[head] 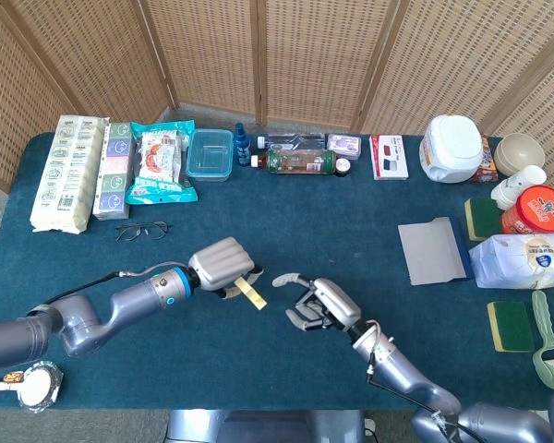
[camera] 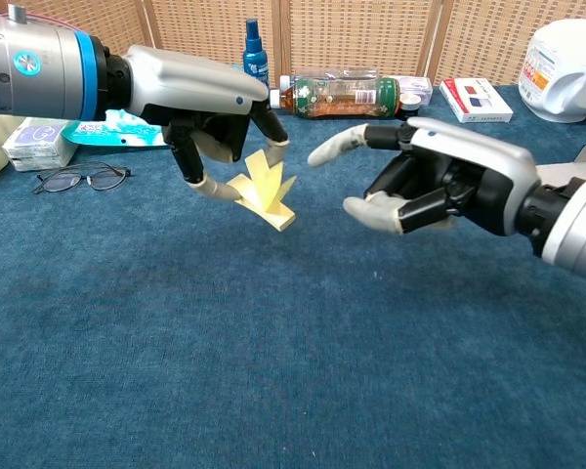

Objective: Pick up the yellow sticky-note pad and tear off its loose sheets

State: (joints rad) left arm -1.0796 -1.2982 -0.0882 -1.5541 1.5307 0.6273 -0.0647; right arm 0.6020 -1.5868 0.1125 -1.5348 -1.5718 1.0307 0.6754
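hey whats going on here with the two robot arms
The left hand holds a yellow sticky-note pad above the blue tabletop, its loose sheets fanned upward. The right hand is open, fingers spread, close beside the pad but not touching it. No sheet looks torn off yet. Glasses, a bottle and other supplies lie along the far edge.

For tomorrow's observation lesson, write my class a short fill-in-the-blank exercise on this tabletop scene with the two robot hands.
1. The yellow sticky-note pad is held above the cloth by the robot's ____ hand.
2. The right hand holds nothing, and its fingers are ____.
3. The cloth covering the table is dark ____.
4. Beside the left arm, a pair of ____ lies on the cloth.

Missing words: left; apart; blue; glasses
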